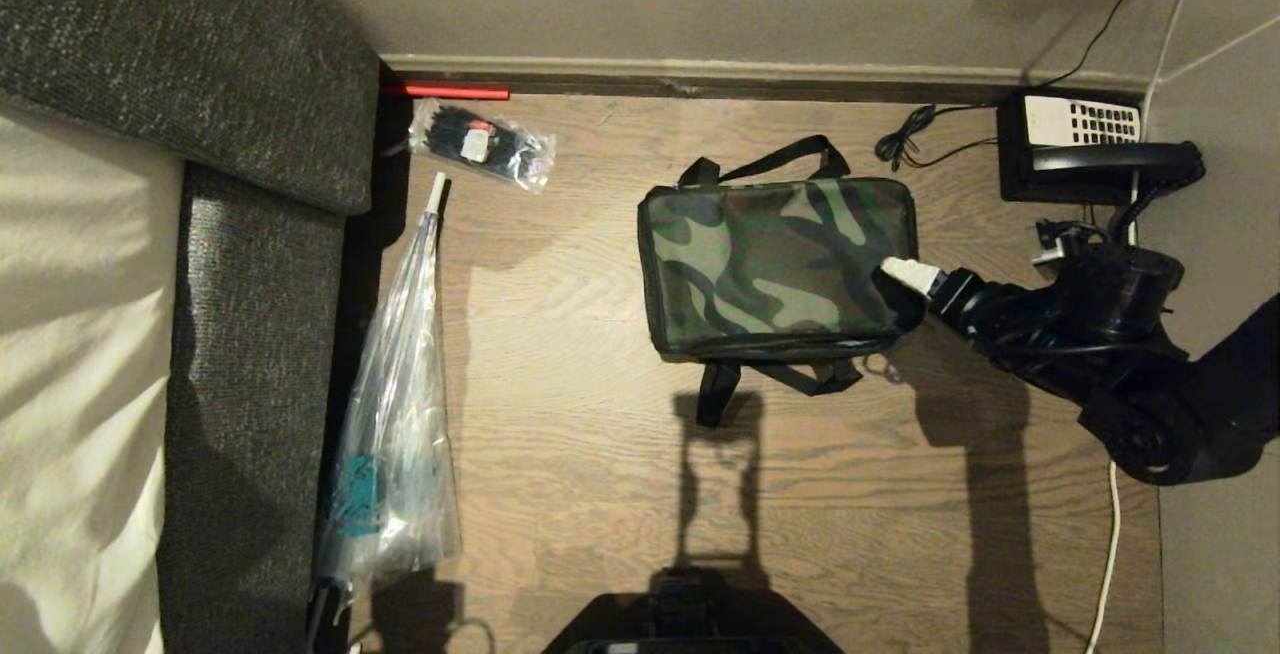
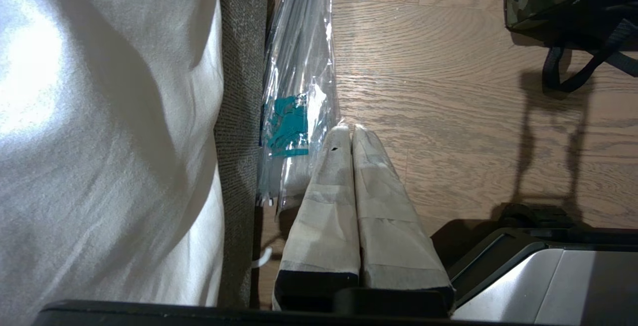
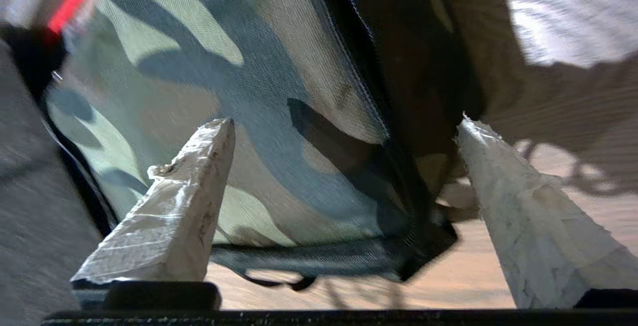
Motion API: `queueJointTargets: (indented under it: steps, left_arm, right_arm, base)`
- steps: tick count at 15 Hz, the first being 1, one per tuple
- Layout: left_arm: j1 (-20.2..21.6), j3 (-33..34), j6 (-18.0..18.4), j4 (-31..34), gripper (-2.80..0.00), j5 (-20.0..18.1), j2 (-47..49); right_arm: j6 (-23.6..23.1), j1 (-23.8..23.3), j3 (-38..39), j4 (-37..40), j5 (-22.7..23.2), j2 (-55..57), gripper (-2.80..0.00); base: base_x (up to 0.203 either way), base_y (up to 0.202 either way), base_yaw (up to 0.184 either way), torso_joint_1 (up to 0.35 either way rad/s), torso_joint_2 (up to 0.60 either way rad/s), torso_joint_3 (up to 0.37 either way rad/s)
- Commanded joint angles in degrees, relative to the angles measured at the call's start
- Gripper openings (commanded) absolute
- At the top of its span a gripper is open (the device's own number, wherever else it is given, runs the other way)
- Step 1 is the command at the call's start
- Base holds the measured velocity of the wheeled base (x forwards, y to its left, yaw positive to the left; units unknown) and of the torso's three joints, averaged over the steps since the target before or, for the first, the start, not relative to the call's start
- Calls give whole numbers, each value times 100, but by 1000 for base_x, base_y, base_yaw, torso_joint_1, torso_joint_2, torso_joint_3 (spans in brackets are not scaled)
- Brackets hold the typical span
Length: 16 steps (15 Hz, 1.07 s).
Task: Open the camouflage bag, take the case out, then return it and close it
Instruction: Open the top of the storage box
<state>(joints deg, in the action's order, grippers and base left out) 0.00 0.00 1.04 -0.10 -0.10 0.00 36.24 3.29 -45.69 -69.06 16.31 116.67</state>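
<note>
While my right gripper (image 3: 344, 166) hangs spread over the shut camouflage bag (image 1: 775, 269), opening or closing stage unclear; next, zipper pull beneath me.

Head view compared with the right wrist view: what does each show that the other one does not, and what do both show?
Only the head view shows the telephone by the wall, the long clear plastic sleeve beside the sofa, and the whole closed camouflage bag with its straps. Only the right wrist view shows both fingertips of the right gripper spread wide apart, with nothing between them. Both show the bag's camouflage top, the wooden floor and the gripper at the bag's right end.
</note>
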Motion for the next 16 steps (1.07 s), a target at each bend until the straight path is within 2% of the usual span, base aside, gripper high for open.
queueJointTargets:
  steps: [1,4,11,16]
  left_arm:
    - [0,0,1,1,-280,1,0]
    - [0,0,1,1,-280,1,0]
    - [0,0,1,1,-280,1,0]
    - [0,0,1,1,-280,1,0]
  right_arm:
    - [254,65,-83,-99,5,140,0]
    - [795,237,-102,-458,4,186,0]
    - [1727,392,-125,-242,12,-201,0]
    - [2904,388,-133,-99,28,-302,0]
  base:
    - [0,0,0,0,0,0]
    - [0,0,0,0,0,0]
    - [0,0,0,0,0,0]
    - [0,0,0,0,0,0]
